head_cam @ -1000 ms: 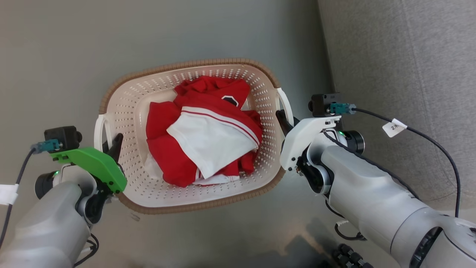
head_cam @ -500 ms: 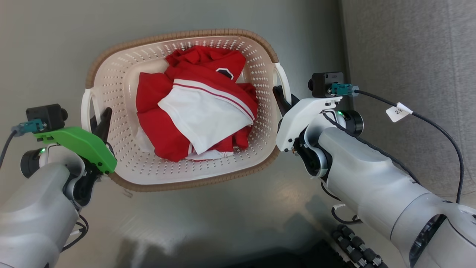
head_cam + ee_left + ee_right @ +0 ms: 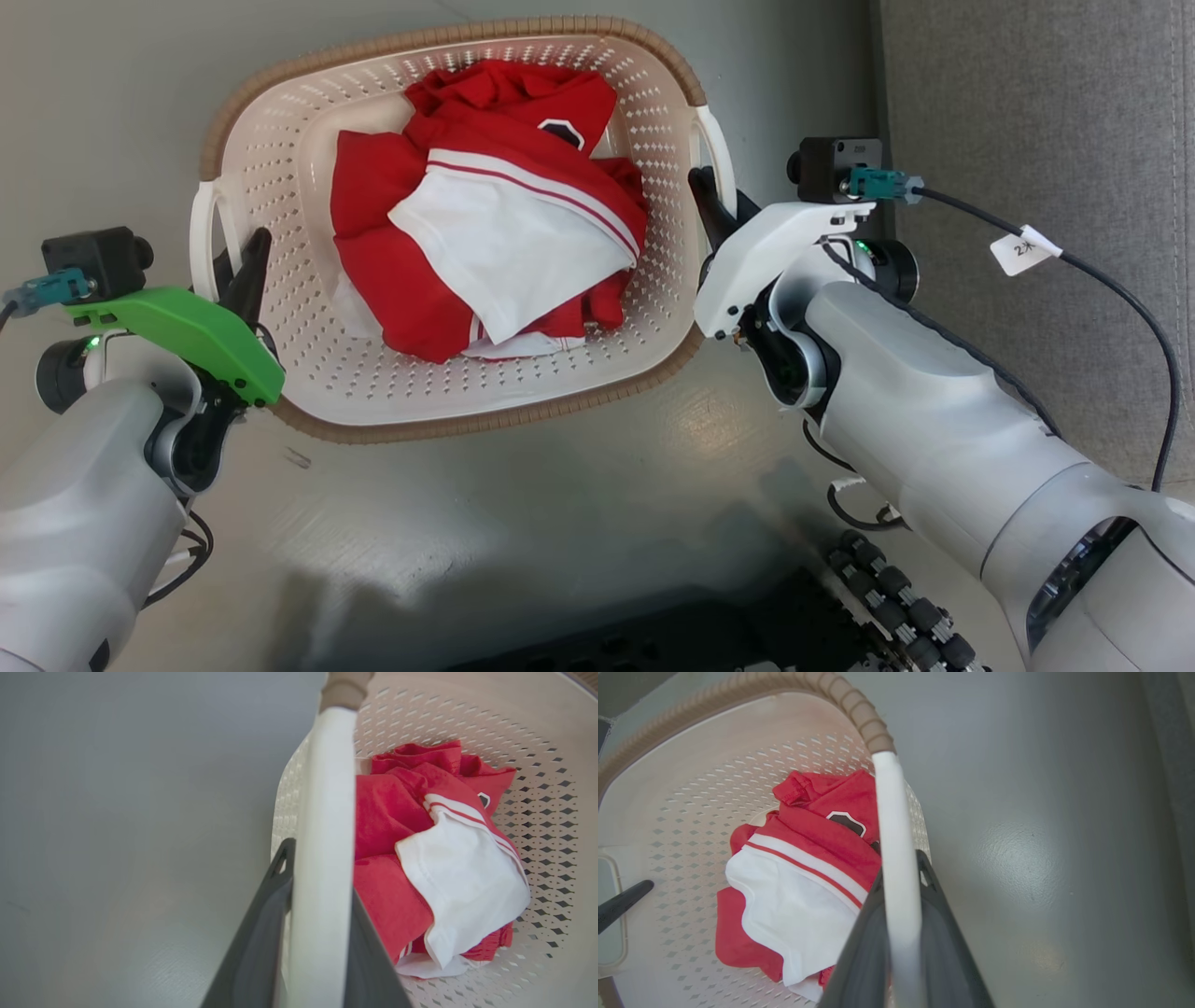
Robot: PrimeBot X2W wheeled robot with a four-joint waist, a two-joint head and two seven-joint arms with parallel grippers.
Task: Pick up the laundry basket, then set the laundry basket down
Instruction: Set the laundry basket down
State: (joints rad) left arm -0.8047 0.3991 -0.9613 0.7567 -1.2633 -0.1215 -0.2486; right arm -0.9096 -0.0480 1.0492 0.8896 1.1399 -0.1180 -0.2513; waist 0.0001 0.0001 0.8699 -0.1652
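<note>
Laundry basket (image 3: 467, 425) gripped from both sides: left pincer (image 3: 239, 257) and right pincer (image 3: 717, 189) clamp its white handles (image 3: 720, 140).

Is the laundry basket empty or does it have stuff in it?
Not empty. The laundry basket holds crumpled red and white clothes, piled in its middle, below the rim; bare perforated wall shows around them.

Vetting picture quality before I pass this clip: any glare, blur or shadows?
Head view: sharp, with soft glare on the floor below the laundry basket and a shadow along the bottom edge. Left wrist view: the close white handle is blurred, the clothes clearer. Right wrist view: a glare patch on the floor.
</note>
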